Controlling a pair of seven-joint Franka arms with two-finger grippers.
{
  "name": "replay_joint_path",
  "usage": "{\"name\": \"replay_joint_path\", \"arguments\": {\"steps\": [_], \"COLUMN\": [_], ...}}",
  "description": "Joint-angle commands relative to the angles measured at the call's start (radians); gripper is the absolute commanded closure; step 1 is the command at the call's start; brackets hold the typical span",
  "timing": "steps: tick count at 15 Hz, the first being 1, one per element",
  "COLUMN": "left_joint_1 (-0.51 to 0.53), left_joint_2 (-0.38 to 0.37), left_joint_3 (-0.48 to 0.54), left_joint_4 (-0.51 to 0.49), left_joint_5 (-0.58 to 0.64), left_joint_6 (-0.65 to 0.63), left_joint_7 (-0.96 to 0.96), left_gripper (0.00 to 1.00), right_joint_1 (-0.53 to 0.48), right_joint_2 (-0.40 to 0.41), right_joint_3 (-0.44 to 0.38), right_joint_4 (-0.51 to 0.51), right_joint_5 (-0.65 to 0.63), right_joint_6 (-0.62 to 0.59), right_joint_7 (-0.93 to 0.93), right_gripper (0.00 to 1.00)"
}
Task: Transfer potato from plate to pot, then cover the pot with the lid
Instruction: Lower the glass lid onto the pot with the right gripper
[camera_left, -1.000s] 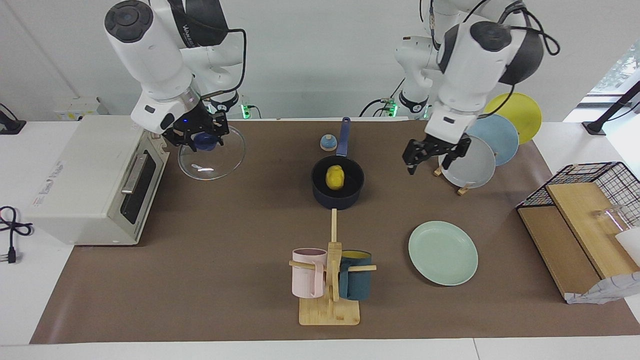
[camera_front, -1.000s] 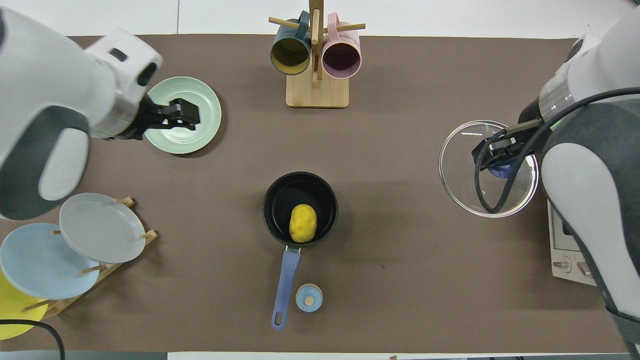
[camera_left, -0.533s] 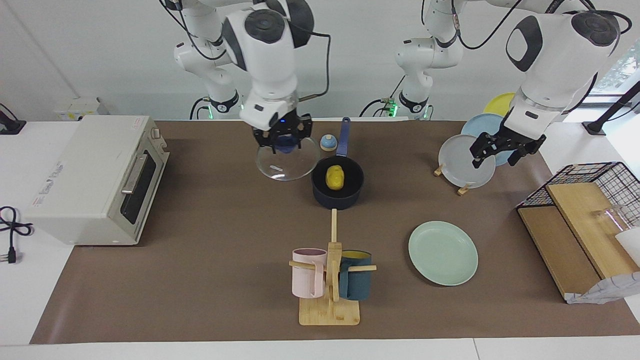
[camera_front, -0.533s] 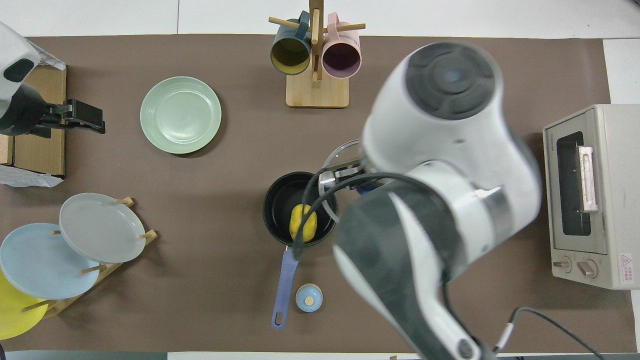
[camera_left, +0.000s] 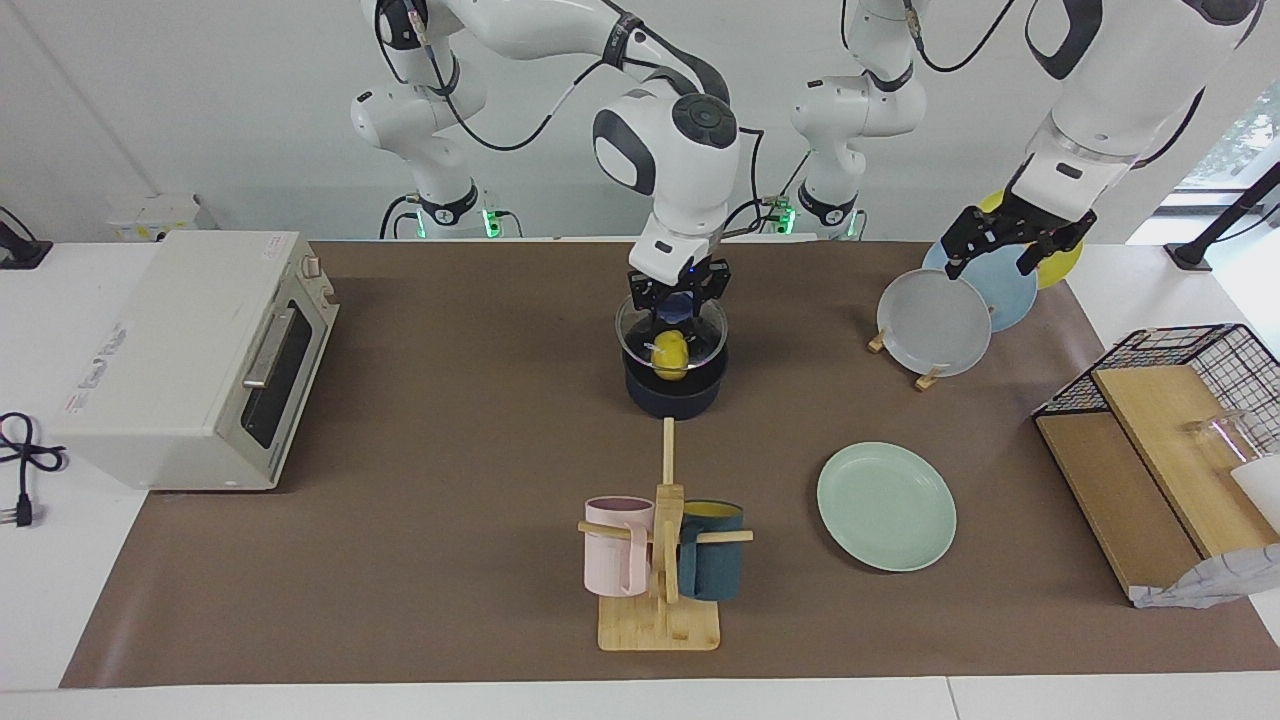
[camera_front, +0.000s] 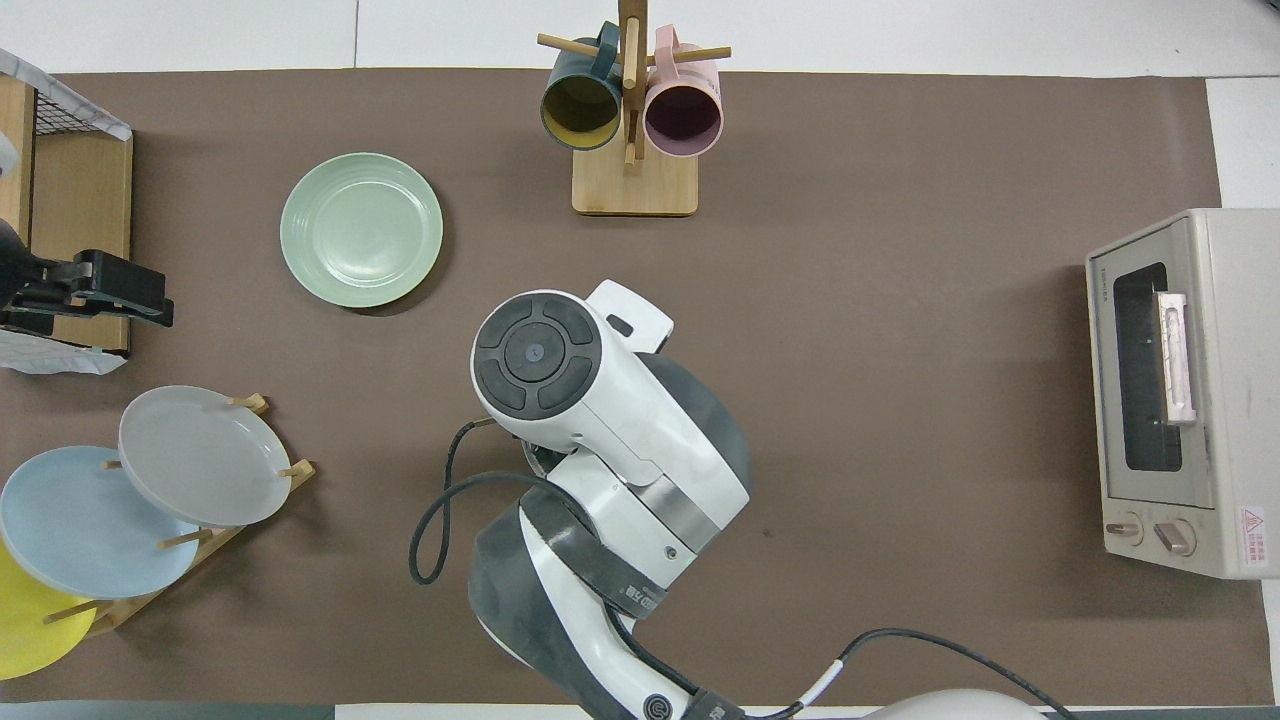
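The dark navy pot (camera_left: 672, 396) stands mid-table with the yellow potato (camera_left: 670, 355) inside it, seen through the glass. My right gripper (camera_left: 678, 298) is shut on the blue knob of the clear lid (camera_left: 636, 336), which hangs right over the pot's rim; I cannot tell whether it touches. In the overhead view the right arm hides pot, potato and lid. The mint-green plate (camera_left: 886, 506) (camera_front: 361, 229) lies bare, farther from the robots, toward the left arm's end. My left gripper (camera_left: 990, 258) (camera_front: 140, 297) hangs open and holds nothing, raised over the upright plates.
A toaster oven (camera_left: 190, 350) sits at the right arm's end. A wooden mug rack (camera_left: 660, 560) with a pink and a teal mug stands farther out than the pot. A plate rack (camera_left: 935, 325) and a wire basket with boards (camera_left: 1150, 440) fill the left arm's end.
My right gripper has carried the lid from beside the oven across to over the pot. The left gripper has risen and drawn back over the plate rack.
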Motion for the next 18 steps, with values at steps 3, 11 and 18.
{"name": "replay_joint_path", "arguments": {"steps": [3, 11, 18], "left_joint_1": [-0.003, 0.0, 0.006], "left_joint_2": [-0.064, -0.056, -0.057], "left_joint_3": [-0.006, -0.003, -0.003], "left_joint_4": [-0.084, -0.041, -0.044], "left_joint_5": [0.001, -0.002, -0.009], "left_joint_6": [0.009, 0.002, 0.0], "left_joint_7": [-0.002, 0.009, 0.001], "left_gripper": [0.0, 0.0, 0.0], "right_joint_1": [-0.005, -0.005, -0.006], "right_joint_2": [0.037, 0.037, 0.026], "right_joint_3": [-0.001, -0.001, -0.001], "right_joint_4": [-0.023, -0.075, -0.104], "right_joint_5": [-0.012, -0.025, -0.017], "right_joint_6": [0.089, 0.178, 0.167], "right_joint_7": [0.03, 0.067, 0.067], "right_gripper": [1.0, 1.0, 1.0]}}
